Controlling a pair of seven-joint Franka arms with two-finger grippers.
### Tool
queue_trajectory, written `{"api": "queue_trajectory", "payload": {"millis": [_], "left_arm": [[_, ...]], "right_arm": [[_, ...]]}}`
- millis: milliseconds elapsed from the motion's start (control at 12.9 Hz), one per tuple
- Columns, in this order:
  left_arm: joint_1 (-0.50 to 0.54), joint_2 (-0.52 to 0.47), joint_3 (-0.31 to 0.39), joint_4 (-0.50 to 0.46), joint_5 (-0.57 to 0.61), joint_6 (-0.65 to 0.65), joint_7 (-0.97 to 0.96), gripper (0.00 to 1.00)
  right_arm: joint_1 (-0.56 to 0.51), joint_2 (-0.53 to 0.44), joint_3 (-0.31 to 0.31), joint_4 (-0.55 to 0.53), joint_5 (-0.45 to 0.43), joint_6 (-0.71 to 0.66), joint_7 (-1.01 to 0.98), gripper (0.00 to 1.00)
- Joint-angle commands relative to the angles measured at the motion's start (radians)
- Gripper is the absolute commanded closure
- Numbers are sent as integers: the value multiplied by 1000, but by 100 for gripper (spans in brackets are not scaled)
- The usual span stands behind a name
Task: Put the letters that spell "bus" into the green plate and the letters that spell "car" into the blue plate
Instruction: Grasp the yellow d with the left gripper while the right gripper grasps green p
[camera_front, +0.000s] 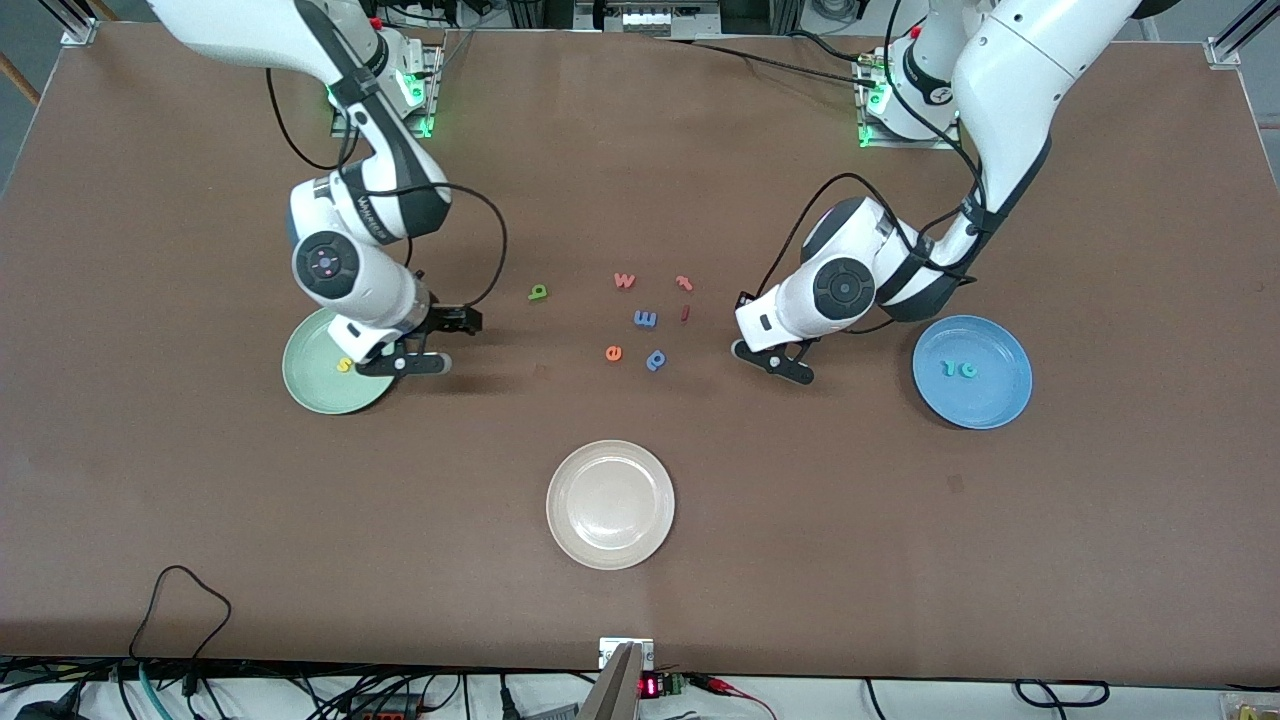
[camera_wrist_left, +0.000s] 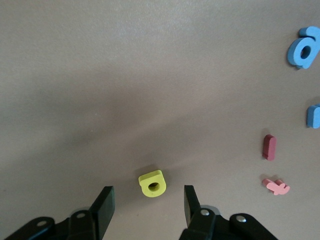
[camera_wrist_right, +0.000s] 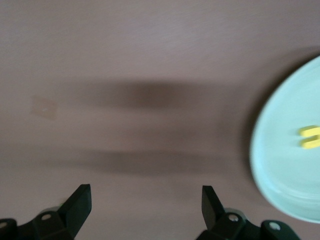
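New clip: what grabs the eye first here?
The left pincer, jaws open, straddles a small yellow a on the table beside the blue plate, which holds two teal letters. The right pincer, open and empty, hangs by the green plate, where a yellow letter lies.

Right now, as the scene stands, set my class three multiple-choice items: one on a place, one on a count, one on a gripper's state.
1. The yellow s lies: A on the green plate; B on the white plate; C on the table.
2. Teal letters in the blue plate: A none; B two; C four.
3. The right gripper, beside the green plate, is: A shut on a letter; B open, empty; C shut, empty.
Answers: A, it sits inside the green rim; B, two lie side by side; B, its fingers stand apart with nothing between.
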Motion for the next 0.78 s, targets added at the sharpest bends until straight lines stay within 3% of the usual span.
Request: {"api": "queue_trajectory", "payload": {"millis": [0,155,698], "left_arm": [[-4,13,-2,-8,27,21,-42,37],[-4,22,0,-8,30,27,-55,37],[-24,36,6,-24,91,40,-122,40]], "right_arm": [[66,13,-2,-13,-7,40,34,14],[115,35,-2,-13,-5,70,34,25],[194,97,-3,-15,-5,132,86,25]]}}
